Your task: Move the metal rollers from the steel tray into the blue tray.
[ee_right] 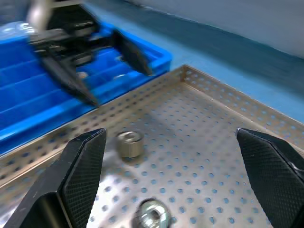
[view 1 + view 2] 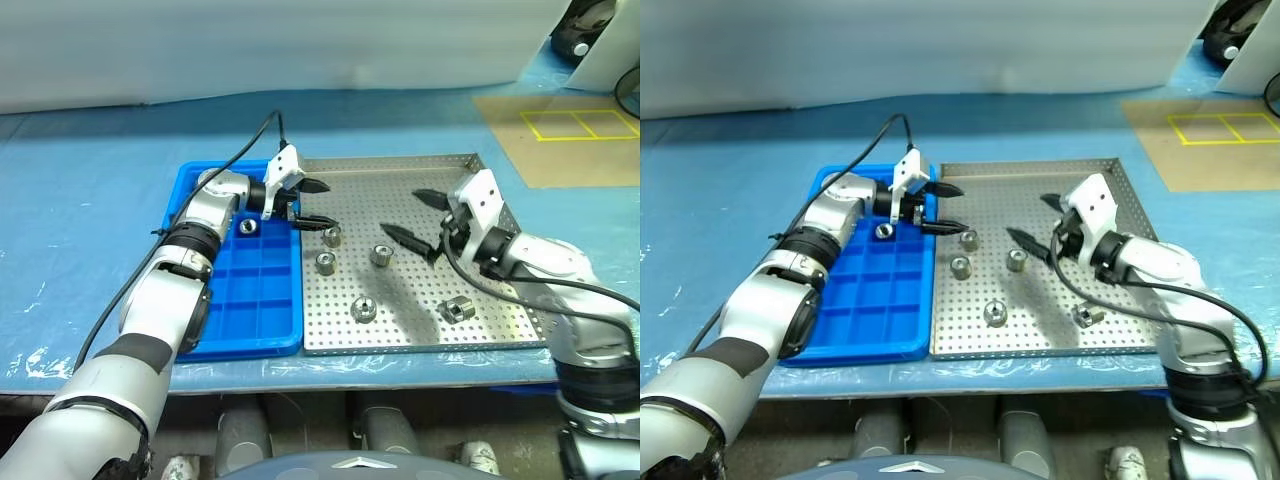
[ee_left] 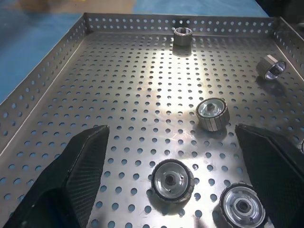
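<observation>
left gripper: two black fingers spread wide, empty, hovering at the seam between the trays.
right gripper: gaping wide, empty, hanging over the perforated square steel tray.
rollers: six stubby silver metal rollers sitting in the steel tray; one roller lying in the bright blue compartmented plastic tray.
risk: grippers facing each other closely; reaching the same roller could be causing a clash.
view gap: left wrist view is showing roller end faces and bores; head views are showing them smaller.

The left gripper is wide open and empty, over the edge where the blue tray meets the steel tray. One roller sits in the blue tray just behind it. Another roller is just below its tips.
</observation>
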